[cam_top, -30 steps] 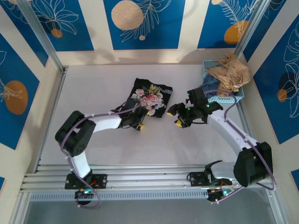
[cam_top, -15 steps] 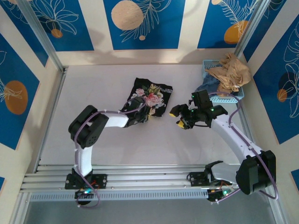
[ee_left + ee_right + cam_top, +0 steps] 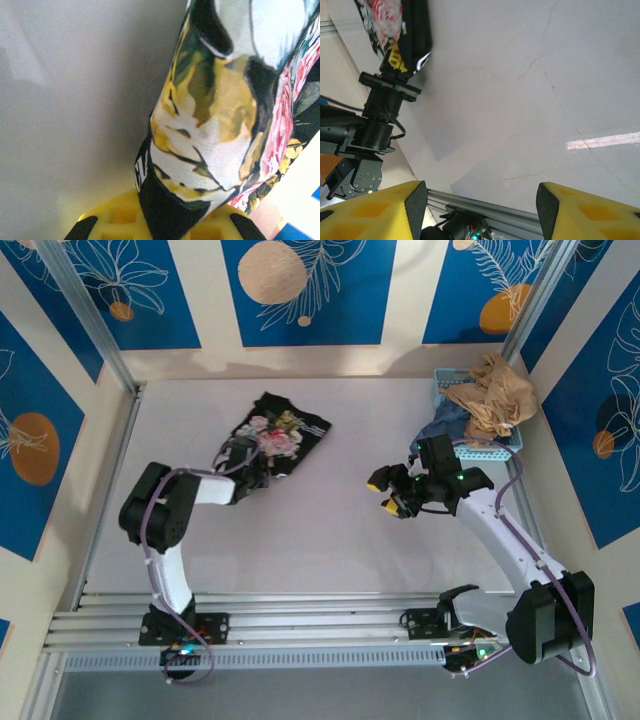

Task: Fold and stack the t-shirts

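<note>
The white table [image 3: 330,540] carries a blue basket [image 3: 500,448] at its far right corner. The black t-shirt [image 3: 285,432] with flower print is folded into a flat packet well to the left of the basket. The left gripper [image 3: 252,468] is clenched on the t-shirt's near edge. The right gripper [image 3: 383,494], near the basket on its left, has its fingers spread and empty.
</note>
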